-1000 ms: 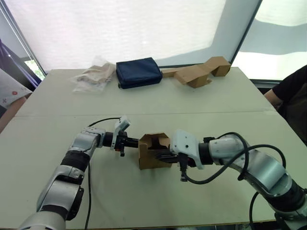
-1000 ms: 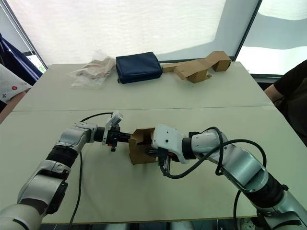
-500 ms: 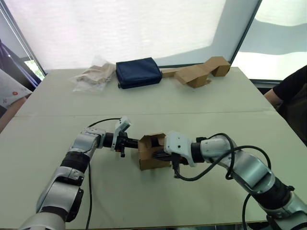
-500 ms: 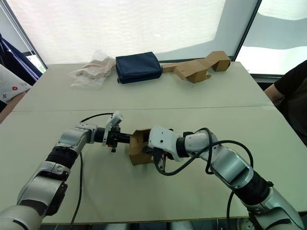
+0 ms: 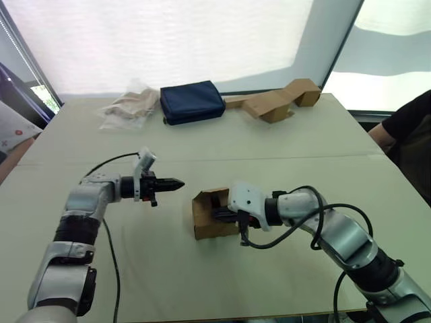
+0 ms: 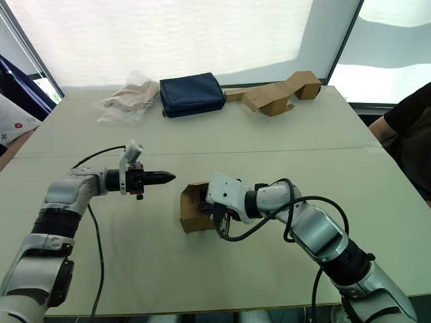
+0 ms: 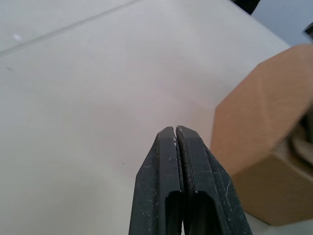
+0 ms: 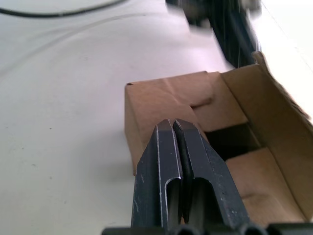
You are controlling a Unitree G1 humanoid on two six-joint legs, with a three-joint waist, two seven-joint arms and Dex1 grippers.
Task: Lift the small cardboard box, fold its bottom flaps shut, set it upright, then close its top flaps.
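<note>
A pale desk (image 5: 283, 145) carried a few things along its far edge. Near the middle of that edge lay a dark navy pouch (image 5: 192, 102), flat and soft-looking. Just beside it, toward the far left corner, sat a crumpled clear plastic bag (image 5: 129, 108) with something tan inside. On the other side of the pouch, toward the far right corner, a larger flattened piece of brown cardboard (image 5: 273, 102) lay crooked, one end folded up into a blocky shape. A seam ran across the desk from left to right. A person in a dark sleeve (image 5: 407, 128) sat at the right edge, and a patterned white sleeve (image 5: 12, 126) showed at the left edge.
</note>
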